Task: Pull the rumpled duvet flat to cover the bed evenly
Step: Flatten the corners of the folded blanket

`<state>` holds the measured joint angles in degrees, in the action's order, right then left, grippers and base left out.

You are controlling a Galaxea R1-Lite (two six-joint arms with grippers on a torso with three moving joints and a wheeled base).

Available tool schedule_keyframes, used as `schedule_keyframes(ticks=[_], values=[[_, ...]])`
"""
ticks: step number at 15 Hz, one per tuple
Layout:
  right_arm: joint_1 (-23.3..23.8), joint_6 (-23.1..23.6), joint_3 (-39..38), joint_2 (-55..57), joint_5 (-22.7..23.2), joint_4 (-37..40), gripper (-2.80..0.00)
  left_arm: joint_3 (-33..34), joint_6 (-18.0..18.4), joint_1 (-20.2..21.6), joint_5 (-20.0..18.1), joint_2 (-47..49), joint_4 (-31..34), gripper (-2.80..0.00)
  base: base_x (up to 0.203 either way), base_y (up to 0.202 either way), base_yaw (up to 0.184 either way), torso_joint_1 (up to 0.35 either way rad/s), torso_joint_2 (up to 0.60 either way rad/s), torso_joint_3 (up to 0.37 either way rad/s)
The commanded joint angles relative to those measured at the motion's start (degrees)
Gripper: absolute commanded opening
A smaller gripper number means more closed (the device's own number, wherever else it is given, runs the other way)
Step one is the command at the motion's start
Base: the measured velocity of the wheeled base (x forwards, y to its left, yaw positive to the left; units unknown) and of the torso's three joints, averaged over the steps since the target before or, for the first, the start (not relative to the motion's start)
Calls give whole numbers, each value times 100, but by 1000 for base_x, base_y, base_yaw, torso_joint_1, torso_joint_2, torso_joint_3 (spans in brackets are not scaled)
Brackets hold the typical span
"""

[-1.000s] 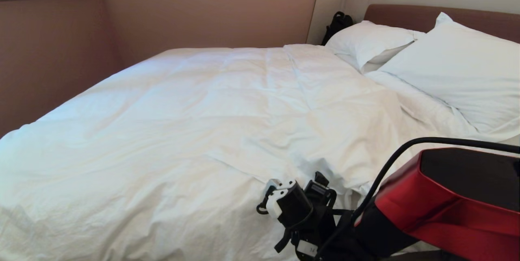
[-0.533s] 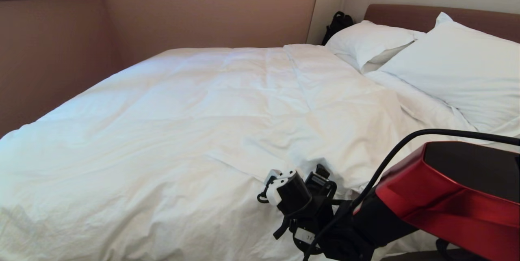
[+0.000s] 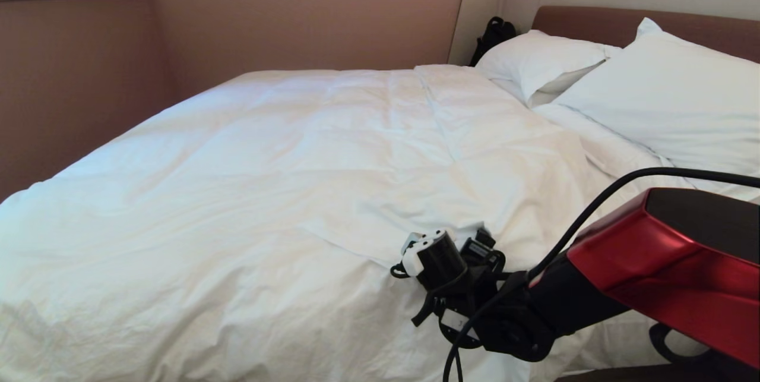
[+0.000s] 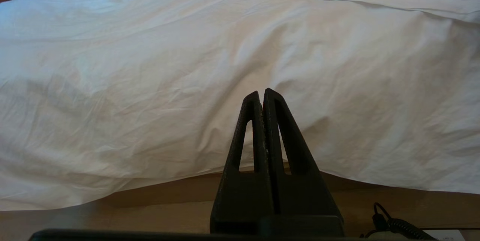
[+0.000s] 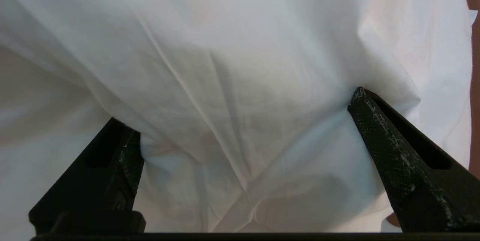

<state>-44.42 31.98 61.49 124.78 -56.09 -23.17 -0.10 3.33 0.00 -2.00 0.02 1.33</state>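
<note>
Spread across the bed (image 3: 623,346), reaching up towards the pillows (image 3: 665,103): the duvet (image 3: 285,192), a bulging fold filling the gap between wide-released jaws. Pressed into that fold, the right gripper (image 5: 243,128). Parked near the hanging duvet edge, the left gripper (image 4: 261,95), jaws clenched on nothing.

the wide gap between the right gripper (image 5: 243,121) fingers (image 5: 390,147) is filled by a fold of the duvet (image 3: 285,180); the bed's head end is blocked by pillows (image 3: 665,97).
</note>
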Motion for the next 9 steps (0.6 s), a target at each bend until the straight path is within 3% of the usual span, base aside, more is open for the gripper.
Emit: schedule_keyframes(ticks=[1, 9], values=[[128, 19, 11, -32, -34, -4, 0, 1, 1, 0, -2, -2, -1, -280, 0, 0, 0, 0, 0, 0], [448, -8, 12, 16, -25, -16, 0, 1, 1, 0, -2, -2, -1, -280, 0, 0, 0, 0, 0, 0]])
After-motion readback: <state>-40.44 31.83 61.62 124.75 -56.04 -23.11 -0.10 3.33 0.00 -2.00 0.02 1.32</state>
